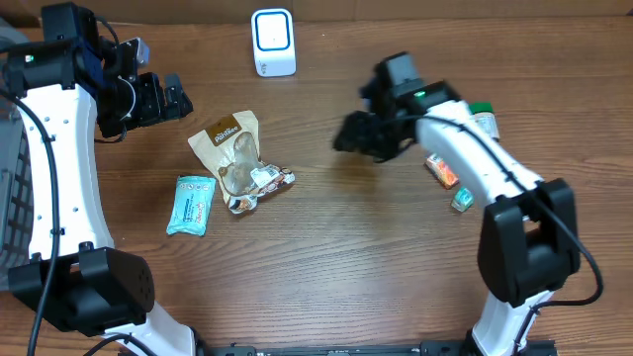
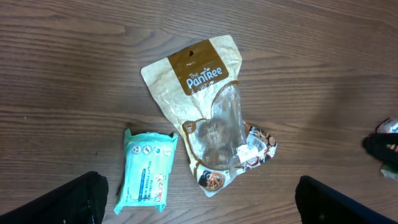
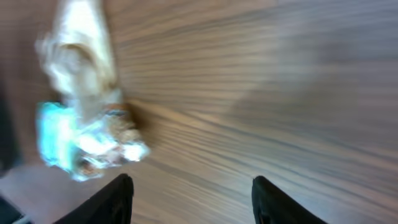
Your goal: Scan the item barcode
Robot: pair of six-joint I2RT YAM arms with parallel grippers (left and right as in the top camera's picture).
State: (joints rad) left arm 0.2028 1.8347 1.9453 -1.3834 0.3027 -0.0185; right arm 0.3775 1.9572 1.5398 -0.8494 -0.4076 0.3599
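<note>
The pouch (image 1: pixel 235 150) — a tan snack bag with a clear window — is seen lying flat on the table (image 1: pixel 336 257), left of centre, with its lower end crumpled. A teal packet (image 1: pixel 191 205) is laid just beside it, at its lower left in the overhead view. The scanner (image 1: pixel 273 42), white with a blue-edged face, is stood at the far edge of the table, beyond the pouch and well apart from it.

The left gripper (image 1: pixel 176 101) is held above the table, to the left of the pouch's top end. In the left wrist view its fingers (image 2: pixel 71 202) are spread out to the two bottom corners, fully released, and nothing is held between them. The pouch (image 2: pixel 208 112) and the teal packet (image 2: pixel 146 177) are seen below, untouched.

The right gripper (image 1: pixel 346 136) is blurred in the overhead view. It is placed right of the pouch, near the middle of the table, and is apart from it. In the right wrist view its fingers (image 3: pixel 118 199) are parted, with only bare wood seen between them — nothing is grasped. The pouch (image 3: pixel 81 99) is shown there only as a pale smear at the left side.

Beside the right arm, a green-capped bottle (image 1: pixel 482 117), an orange packet (image 1: pixel 442 170) and a small teal item (image 1: pixel 462 200) are grouped at the right side of the table
</note>
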